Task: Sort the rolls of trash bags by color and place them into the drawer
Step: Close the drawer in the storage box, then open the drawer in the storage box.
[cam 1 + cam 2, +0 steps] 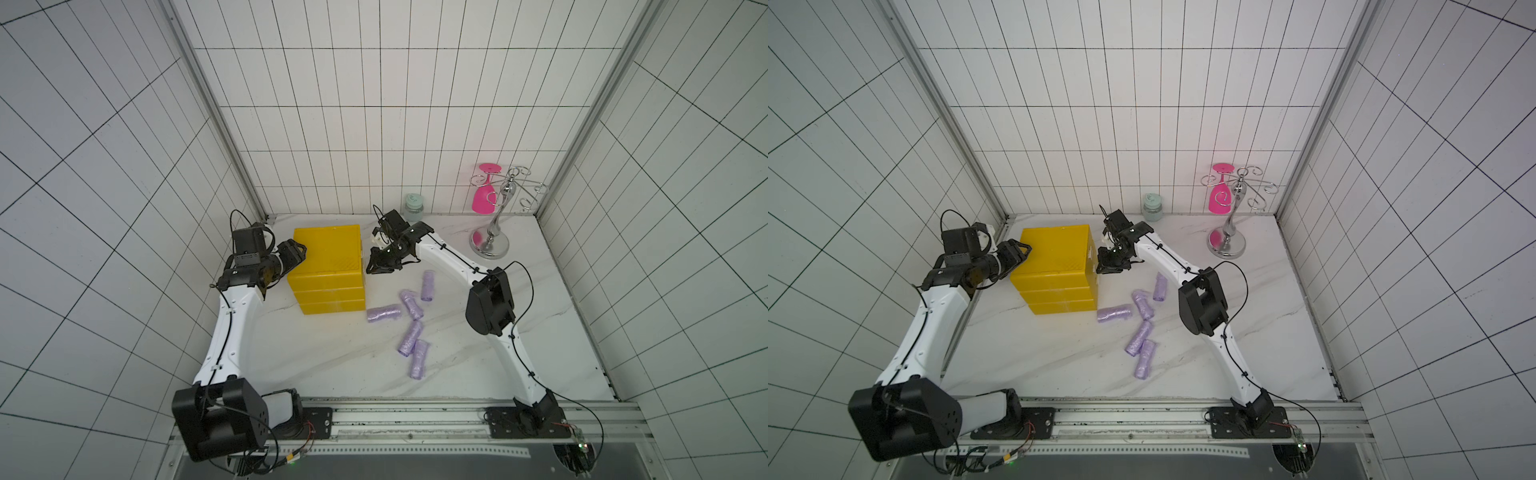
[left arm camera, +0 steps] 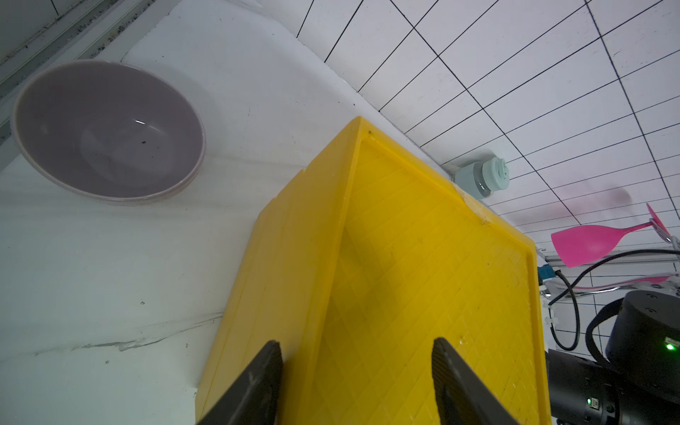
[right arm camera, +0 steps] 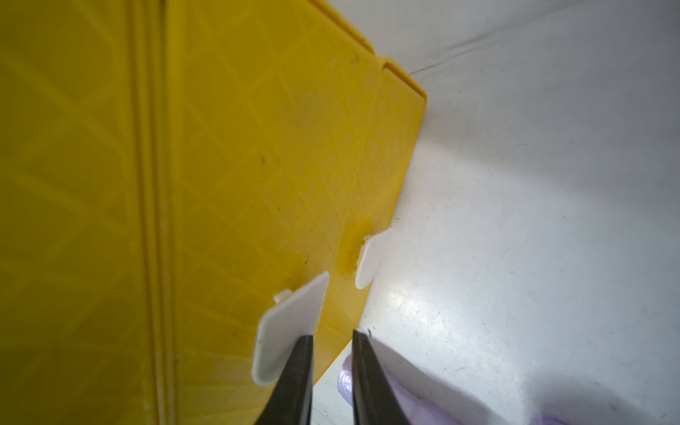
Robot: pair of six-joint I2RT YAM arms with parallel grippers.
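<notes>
So you've five lilac rolls (image 1: 410, 338) yet to stow, loose on the near side of the right gripper (image 3: 332, 334) (jaws barely apart, empty, beside a tab (image 3: 290, 323)), left gripper (image 2: 356, 342), jaws apart, astride the shut drawers (image 1: 330, 295).

No legible text, label, brand, number or sign in any view.
- yellow drawer unit (image 1: 326, 266): moulded diamond grid only, no lettering.
- rolls of trash bags (image 1: 411, 304): plain lilac film, no print readable.
</notes>
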